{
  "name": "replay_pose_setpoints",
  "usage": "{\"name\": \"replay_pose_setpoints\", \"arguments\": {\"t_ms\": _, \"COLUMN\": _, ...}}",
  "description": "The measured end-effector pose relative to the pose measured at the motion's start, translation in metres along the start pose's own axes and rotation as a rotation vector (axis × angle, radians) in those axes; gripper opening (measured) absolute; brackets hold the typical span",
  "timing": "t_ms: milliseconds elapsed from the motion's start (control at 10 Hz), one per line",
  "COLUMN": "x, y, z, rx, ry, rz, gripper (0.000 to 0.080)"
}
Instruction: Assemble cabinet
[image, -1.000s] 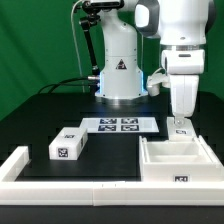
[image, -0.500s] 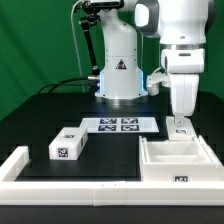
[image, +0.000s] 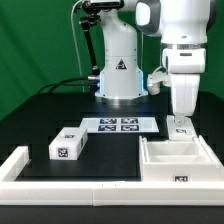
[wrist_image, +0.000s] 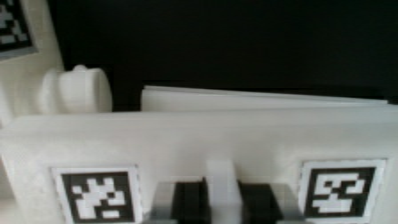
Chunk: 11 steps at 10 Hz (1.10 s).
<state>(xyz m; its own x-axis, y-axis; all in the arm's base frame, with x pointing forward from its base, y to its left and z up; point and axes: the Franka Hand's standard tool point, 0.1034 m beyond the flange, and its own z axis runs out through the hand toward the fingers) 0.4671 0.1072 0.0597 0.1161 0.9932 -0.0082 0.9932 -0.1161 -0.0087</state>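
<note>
The cabinet shell, a white open box with tags, lies at the front of the exterior view's right. My gripper reaches straight down onto a separate white tagged piece behind it. In the wrist view this piece's white face fills the lower half of the picture, with two tags on either side of my gripper. The dark fingers stand close together with a narrow strip of the white piece pinched between them. A round white peg sticks out at the piece's side. A smaller white tagged block lies on the exterior view's left, apart from the gripper.
The marker board lies flat in the middle, in front of the robot base. A long white rail edges the front of the black table and turns up its left side.
</note>
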Motion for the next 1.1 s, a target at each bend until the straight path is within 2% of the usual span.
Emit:
{"name": "replay_pose_setpoints", "arguments": {"t_ms": 400, "x": -0.0013, "y": -0.0006, "z": 0.0017, "rx": 0.003, "ry": 0.0, "rz": 0.002, "gripper": 0.0068}}
{"name": "replay_pose_setpoints", "arguments": {"t_ms": 1100, "x": -0.0018, "y": 0.0049, "z": -0.0027, "rx": -0.006, "ry": 0.001, "rz": -0.025, "gripper": 0.0068}}
